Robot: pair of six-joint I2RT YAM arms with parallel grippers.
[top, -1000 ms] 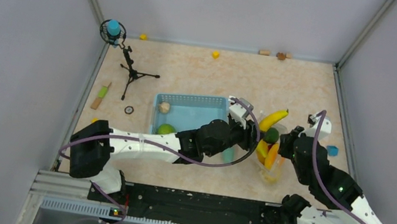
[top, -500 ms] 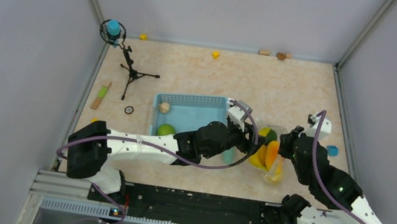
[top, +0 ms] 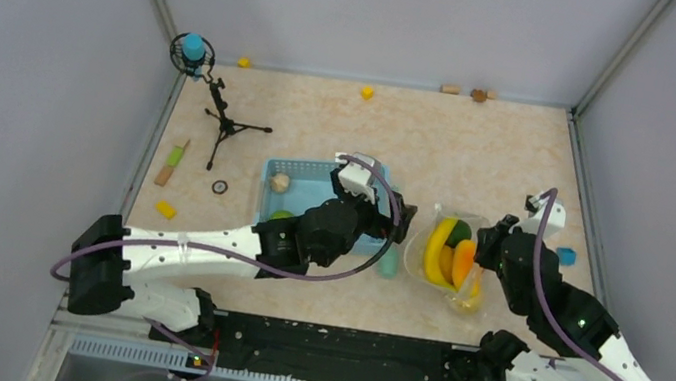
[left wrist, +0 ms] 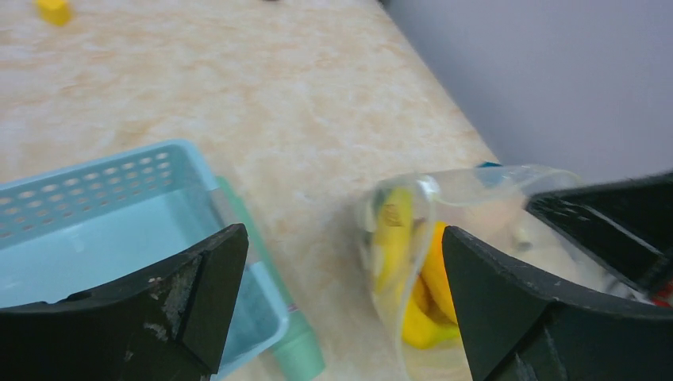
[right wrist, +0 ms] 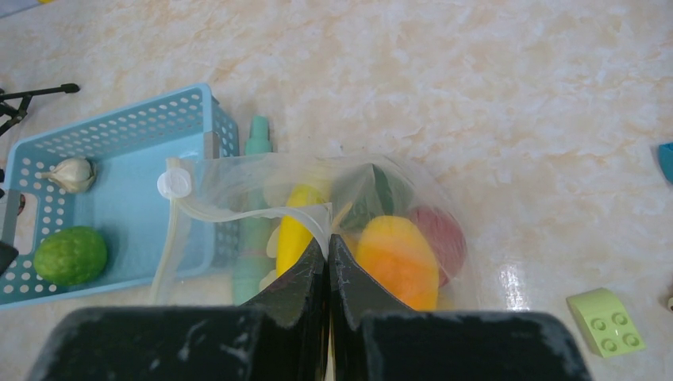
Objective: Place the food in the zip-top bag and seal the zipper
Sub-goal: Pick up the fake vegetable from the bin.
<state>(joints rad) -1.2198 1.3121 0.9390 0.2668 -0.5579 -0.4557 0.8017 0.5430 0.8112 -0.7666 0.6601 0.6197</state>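
1. My left gripper (top: 403, 212) stands wide open and holds nothing. It hangs over the right end of the basket (top: 317, 169), just left of the bag (top: 417, 255).
2. My right gripper (right wrist: 327, 238) is pinched shut on the bag's rim, at the bag's right side.
3. The bag lies on the table between my two grippers, right of the basket, with its mouth gaping.
4. From above, the banana (top: 434, 249) inside it runs far to near. An orange piece (top: 463, 262) lies to its right and a dark green piece (top: 460, 233) on the far side.
5. My right wrist view shows the zipper (right wrist: 238, 213). It runs as a pale strip from a white slider (right wrist: 173, 184) on the left to my closed fingers, and it is not sealed.
6. That view also shows a red piece (right wrist: 443, 234) behind the orange one, which I cannot make out from above.
7. In my left wrist view the mouth faces the camera, the banana stands on end inside it, and my right gripper is cut off at the frame's right edge.
8. A green fruit (right wrist: 70, 255) and a garlic (right wrist: 71, 173) lie in the basket. From above my left arm half hides the fruit.
9. A teal stick (right wrist: 255, 159) lies between basket and bag, its near part blurred behind the plastic.
10. The bag's near end is hard to read in every view.
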